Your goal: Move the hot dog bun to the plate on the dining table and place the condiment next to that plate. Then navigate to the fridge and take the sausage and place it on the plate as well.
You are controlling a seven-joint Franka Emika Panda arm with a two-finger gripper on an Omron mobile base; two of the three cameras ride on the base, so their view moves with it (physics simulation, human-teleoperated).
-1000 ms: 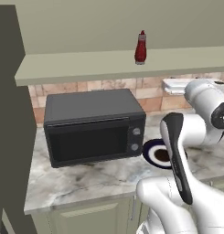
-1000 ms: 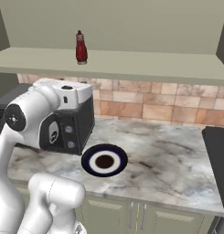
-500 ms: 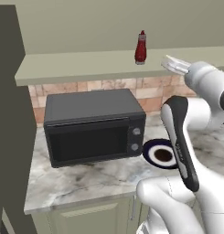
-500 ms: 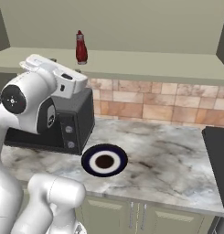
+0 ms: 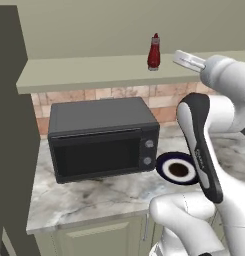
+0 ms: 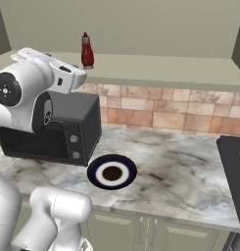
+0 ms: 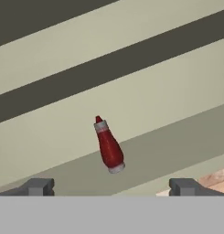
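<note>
The red condiment [image 6: 86, 50] stands upright on the shelf [image 6: 156, 73] at eleven o'clock, above the microwave [image 6: 67, 129] and dark blue plate [image 6: 111, 172] on the marble tabletop [image 6: 175, 171].

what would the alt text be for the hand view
A small red condiment bottle stands on a pale green shelf, centred ahead of the open gripper, whose two dark fingertips rise at the bottom, well apart and short of the bottle.
</note>
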